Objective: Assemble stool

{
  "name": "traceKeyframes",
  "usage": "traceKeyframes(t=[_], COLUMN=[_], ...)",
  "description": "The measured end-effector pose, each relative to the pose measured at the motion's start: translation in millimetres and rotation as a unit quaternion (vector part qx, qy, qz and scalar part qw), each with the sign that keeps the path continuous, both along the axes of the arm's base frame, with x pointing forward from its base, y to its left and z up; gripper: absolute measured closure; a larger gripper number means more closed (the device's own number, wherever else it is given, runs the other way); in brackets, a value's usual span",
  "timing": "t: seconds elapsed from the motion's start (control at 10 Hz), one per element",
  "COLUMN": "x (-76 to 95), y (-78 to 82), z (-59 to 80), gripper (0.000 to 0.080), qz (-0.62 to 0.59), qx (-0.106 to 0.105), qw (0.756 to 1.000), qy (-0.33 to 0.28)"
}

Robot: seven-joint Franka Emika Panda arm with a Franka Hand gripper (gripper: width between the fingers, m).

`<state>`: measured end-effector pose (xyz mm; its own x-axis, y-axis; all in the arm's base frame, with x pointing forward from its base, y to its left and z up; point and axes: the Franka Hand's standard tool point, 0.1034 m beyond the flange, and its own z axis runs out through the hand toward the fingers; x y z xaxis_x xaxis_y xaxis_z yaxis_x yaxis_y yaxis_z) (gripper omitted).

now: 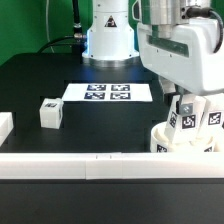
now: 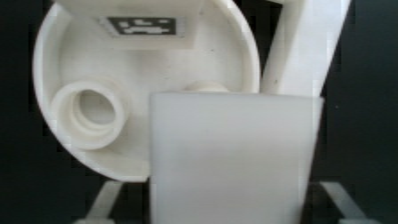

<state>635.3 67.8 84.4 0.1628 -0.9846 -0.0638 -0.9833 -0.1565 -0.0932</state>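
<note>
The round white seat [image 1: 172,146] lies at the exterior view's right, against the front rail. My gripper [image 1: 192,108] hangs just above it, shut on a white tagged stool leg [image 1: 188,120] held upright. In the wrist view this leg [image 2: 231,150] fills the middle between my gripper [image 2: 224,202] fingers, in front of the seat [image 2: 134,75], beside a round socket [image 2: 86,110] in it. Another white upright piece [image 2: 302,55], seemingly a leg, stands on the seat beside it. A loose leg [image 1: 50,113] lies on the table at the exterior view's left.
The marker board [image 1: 108,92] lies flat in front of the robot base [image 1: 108,40]. A long white rail [image 1: 80,160] runs along the table's front edge. A white block [image 1: 4,126] shows at the left edge.
</note>
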Motion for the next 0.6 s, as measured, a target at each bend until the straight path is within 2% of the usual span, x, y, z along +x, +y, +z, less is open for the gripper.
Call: traceKeyframes(t=[0.3, 0.6], x=[1.8, 2.6], y=[7.5, 14.0], z=[-0.9, -2.5], gripper=[0.0462, 0.0462], qz=[-0.164, -0.315], qx=[0.033, 0.073], qw=[0.986, 0.946], qy=[-0.012, -0.023])
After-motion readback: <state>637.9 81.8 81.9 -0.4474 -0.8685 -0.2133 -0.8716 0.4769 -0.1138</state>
